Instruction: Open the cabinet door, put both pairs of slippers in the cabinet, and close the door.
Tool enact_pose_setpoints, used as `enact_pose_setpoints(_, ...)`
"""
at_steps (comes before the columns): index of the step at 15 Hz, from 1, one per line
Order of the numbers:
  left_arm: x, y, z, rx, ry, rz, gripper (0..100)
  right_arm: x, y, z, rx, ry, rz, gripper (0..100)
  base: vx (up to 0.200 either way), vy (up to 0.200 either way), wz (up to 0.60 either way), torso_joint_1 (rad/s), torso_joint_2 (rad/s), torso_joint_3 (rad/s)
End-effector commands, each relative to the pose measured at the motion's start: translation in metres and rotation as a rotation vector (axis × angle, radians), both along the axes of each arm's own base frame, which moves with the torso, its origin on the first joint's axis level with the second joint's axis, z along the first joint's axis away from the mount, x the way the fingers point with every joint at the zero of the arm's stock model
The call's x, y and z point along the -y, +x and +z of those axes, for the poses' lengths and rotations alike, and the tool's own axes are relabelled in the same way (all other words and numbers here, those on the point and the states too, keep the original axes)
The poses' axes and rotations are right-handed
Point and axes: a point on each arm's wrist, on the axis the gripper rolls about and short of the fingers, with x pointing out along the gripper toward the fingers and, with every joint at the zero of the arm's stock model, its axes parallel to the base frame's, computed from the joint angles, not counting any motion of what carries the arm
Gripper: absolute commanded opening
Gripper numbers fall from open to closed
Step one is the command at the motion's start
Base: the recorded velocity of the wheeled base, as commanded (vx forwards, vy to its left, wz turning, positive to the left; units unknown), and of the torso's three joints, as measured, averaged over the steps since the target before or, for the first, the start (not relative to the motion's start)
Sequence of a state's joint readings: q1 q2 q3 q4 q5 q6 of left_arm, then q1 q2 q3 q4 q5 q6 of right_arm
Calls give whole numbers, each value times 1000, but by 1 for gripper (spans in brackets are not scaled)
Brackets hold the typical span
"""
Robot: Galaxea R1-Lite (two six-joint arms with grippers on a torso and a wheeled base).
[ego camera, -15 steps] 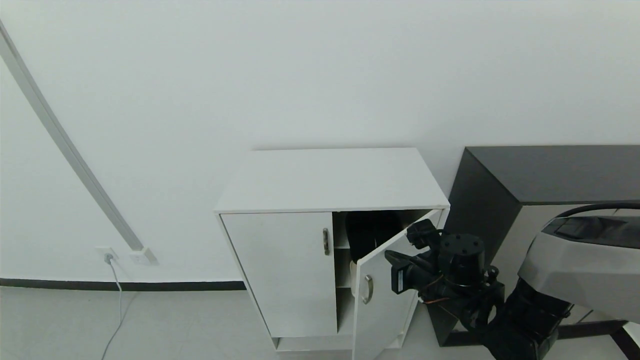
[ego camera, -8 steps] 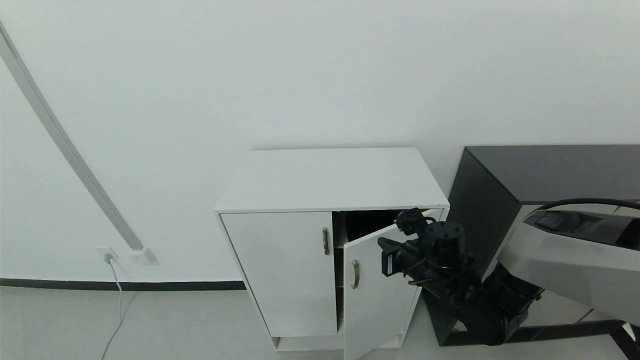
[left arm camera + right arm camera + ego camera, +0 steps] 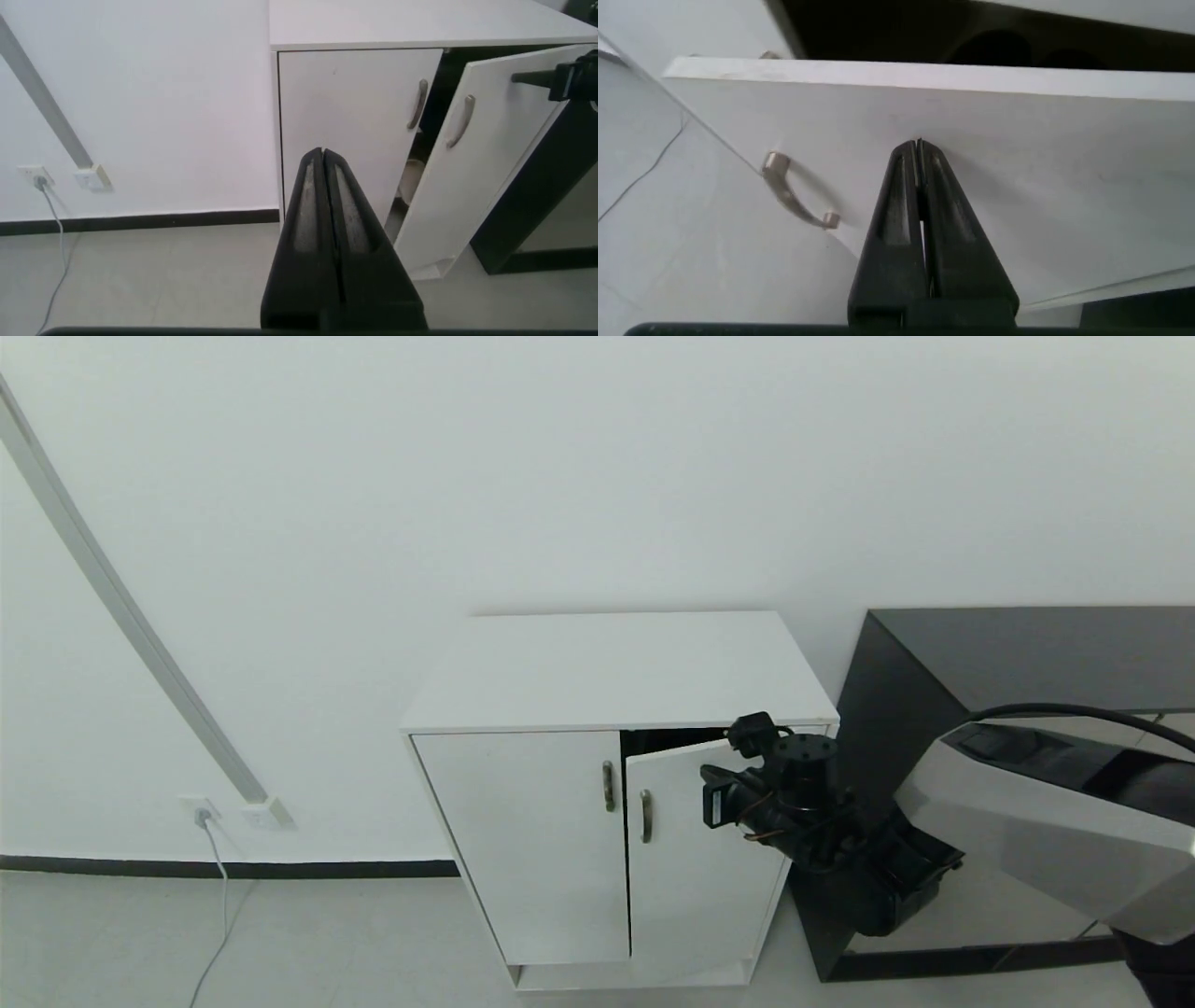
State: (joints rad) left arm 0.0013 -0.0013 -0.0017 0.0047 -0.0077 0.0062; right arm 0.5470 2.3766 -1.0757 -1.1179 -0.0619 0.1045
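The white cabinet (image 3: 616,672) stands against the wall with its left door (image 3: 523,840) closed. Its right door (image 3: 695,896) is almost closed, with a thin dark gap left at its top edge. My right gripper (image 3: 724,784) is shut, and its tips (image 3: 920,145) press flat against the right door's face (image 3: 1046,187), beside the metal handle (image 3: 799,191). Above the door's edge, dark rounded slipper shapes (image 3: 994,47) lie in the shadowed inside. My left gripper (image 3: 323,154) is shut on nothing and hangs over the floor, well short of the cabinet (image 3: 355,93).
A black cabinet (image 3: 934,672) stands to the white one's right, with a gap between them. A wall socket with a hanging cable (image 3: 201,817) and a slanted conduit (image 3: 121,607) are on the wall to the left. Bare floor (image 3: 327,943) lies in front.
My right gripper has pushed forward and left with the right door, which swung from half open to almost closed. The slippers inside are now mostly hidden behind it.
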Motion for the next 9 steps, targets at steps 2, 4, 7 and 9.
enact_pose_setpoints(2, 0, 0, 0, -1, 0, 0, 0, -2, 15, -9, 11, 6, -16, 0, 0, 0, 0, 0, 0, 0)
enact_pose_setpoints(4, 0, 0, 0, -1, 0, 0, 0, 1, 23, -10, 2, 0, -29, 0, 0, 0, 0, 0, 0, 0)
enact_pose_setpoints(7, 0, 0, 0, -1, 0, 0, 0, 2, 31, -6, 13, 7, -40, 0, 0, 0, 0, 0, 0, 0)
enact_pose_setpoints(9, 0, 0, 0, -1, 0, 0, 0, 3, 34, -4, 18, 10, -45, 0, 0, 0, 0, 0, 0, 0)
